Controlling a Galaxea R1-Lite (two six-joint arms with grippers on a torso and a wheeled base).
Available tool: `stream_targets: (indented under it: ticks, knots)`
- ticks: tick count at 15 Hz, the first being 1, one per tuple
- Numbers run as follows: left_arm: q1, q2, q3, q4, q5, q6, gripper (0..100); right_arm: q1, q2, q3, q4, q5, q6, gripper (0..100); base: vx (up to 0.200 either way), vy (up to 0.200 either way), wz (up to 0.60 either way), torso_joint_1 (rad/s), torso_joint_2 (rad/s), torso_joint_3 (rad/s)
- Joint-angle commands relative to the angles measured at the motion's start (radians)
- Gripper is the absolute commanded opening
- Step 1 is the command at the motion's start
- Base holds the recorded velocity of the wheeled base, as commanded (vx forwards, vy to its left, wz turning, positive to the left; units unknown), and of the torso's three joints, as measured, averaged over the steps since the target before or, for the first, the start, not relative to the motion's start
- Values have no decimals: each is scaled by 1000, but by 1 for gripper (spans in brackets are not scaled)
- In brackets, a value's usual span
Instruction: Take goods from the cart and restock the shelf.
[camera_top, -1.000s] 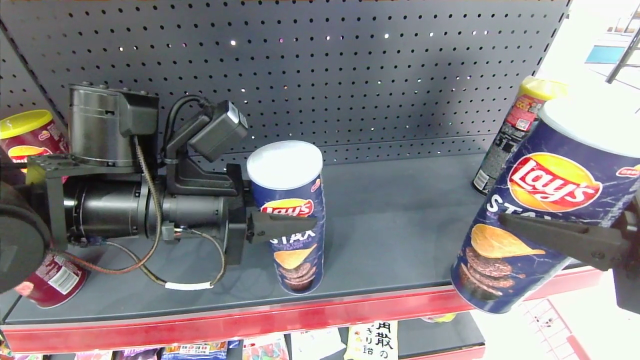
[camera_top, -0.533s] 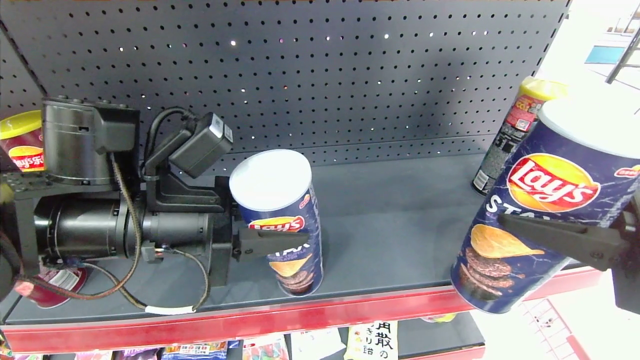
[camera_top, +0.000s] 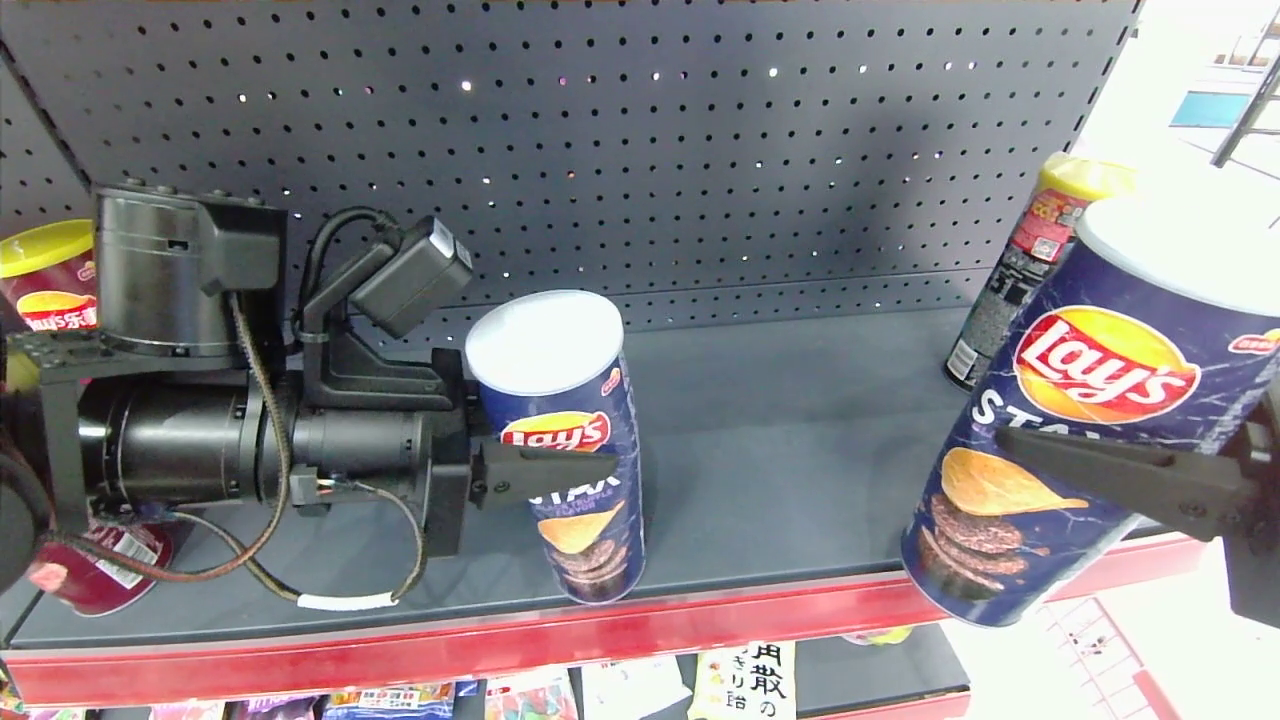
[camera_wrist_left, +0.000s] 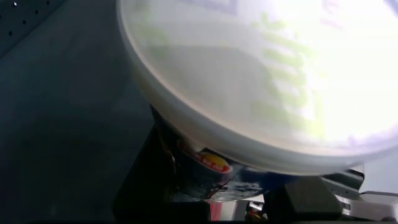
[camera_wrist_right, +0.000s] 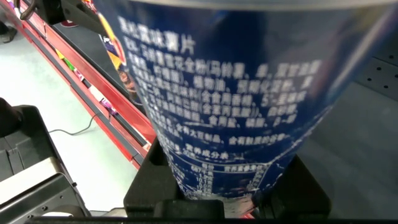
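My left gripper (camera_top: 560, 462) is shut on a dark blue chip can (camera_top: 565, 440) with a white lid, held tilted with its base on the grey shelf (camera_top: 800, 450) near the red front edge. Its white lid (camera_wrist_left: 267, 74) looms close in the left wrist view. My right gripper (camera_top: 1130, 470) is shut on a second dark blue chip can (camera_top: 1080, 410), held tilted in the air off the shelf's right front corner. That can's printed back (camera_wrist_right: 230, 112) shows in the right wrist view.
A red can with a yellow lid (camera_top: 45, 275) stands at the shelf's far left, another red can (camera_top: 100, 565) lies behind my left arm. A dark can with a yellow lid (camera_top: 1030, 255) stands at the back right. A perforated back panel (camera_top: 640, 130) rises behind. Lower shelves hold packets (camera_top: 740, 680).
My left gripper pulled the can leftward, tipping it, then shifted slightly back right. The right arm and its can have not moved.
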Motion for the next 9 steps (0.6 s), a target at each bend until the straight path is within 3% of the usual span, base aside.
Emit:
stream_targets:
  ticks: [1, 9]
  knots:
    - [0, -2, -12, -7, 0, -7, 0, 0, 0, 0, -1, 1, -1, 0, 0, 0, 0, 0, 0, 0]
    - [0, 7, -2, -7, 2, 3, 0, 0, 3, 0, -1, -2, -1, 0, 0, 0, 0, 0, 0, 0]
